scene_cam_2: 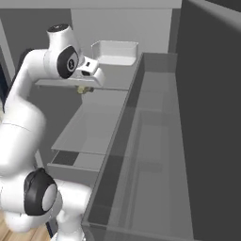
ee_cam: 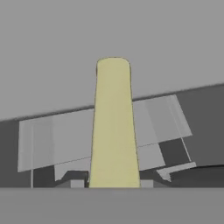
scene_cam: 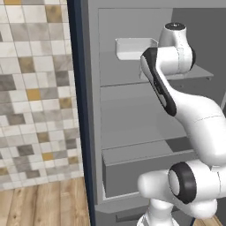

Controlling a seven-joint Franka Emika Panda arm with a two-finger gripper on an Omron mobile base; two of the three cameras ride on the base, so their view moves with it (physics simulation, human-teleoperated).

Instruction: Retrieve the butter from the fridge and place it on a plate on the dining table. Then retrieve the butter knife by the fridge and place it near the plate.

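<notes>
Pale olive-yellow butter (ee_cam: 113, 127) held in the fingers (scene_cam_2: 84, 89) inside the open fridge (scene_cam: 132, 114).
In the hand view the stick rises from between the two finger tips at 6 o'clock toward 12, clamped at its base, above grey shelves. In the right base view the hand sits over a shelf, with a white bin (scene_cam_2: 115, 52) at about 2 o'clock from it.

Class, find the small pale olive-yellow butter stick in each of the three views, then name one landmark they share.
Left base view: not seen.
Right base view: small pale olive-yellow butter stick, upper left, just below the robot's hand.
Hand view: centre, running from the bottom edge upward.
Shared landmark: the grey fridge shelf.
</notes>
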